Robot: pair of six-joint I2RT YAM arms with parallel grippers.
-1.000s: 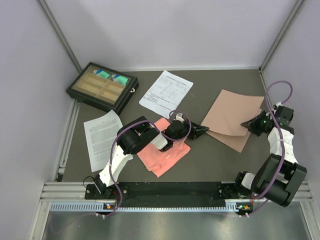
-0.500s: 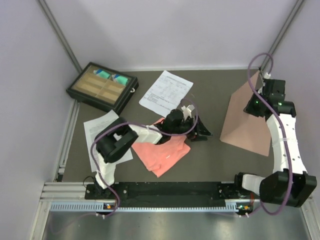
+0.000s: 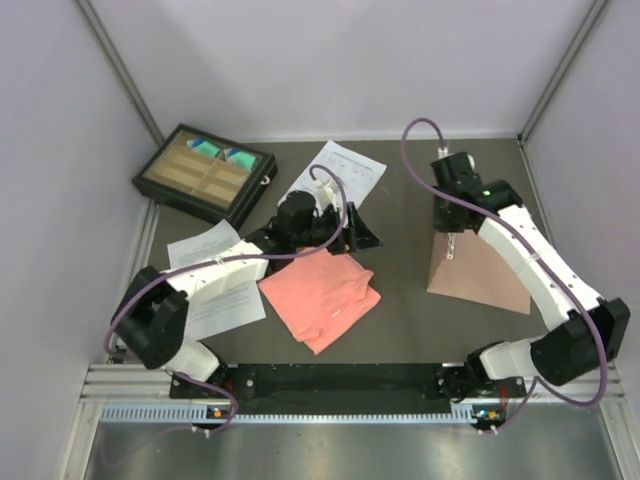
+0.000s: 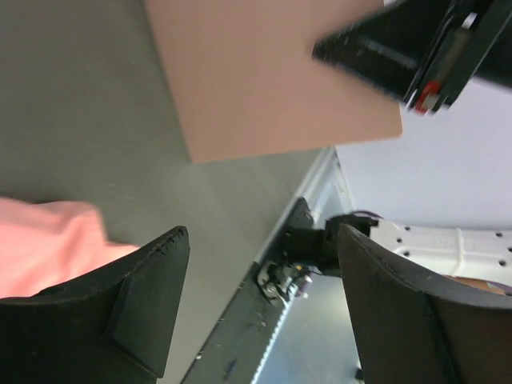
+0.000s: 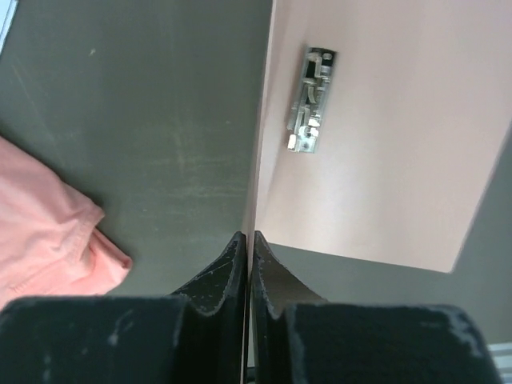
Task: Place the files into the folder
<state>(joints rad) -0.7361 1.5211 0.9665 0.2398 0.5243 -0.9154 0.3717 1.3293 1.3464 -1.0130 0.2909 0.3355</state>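
Robotics lab cell: pale partition walls (image 3: 330, 70), aluminium rail (image 3: 130, 380), dark tabletop (image 3: 400, 310), 2 cabled robot arms (image 3: 530, 255).

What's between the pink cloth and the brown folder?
Nothing. Only bare grey tabletop lies between the pink cloth and the folder, seen in the top and right wrist views.

Left arm extends toward 2 o'clock; left gripper (image 4: 262, 236) jaws stand wide apart. Right arm arches toward 11 o'clock; right gripper (image 5: 248, 240) pinches the folder (image 5: 376, 160) cover's edge.
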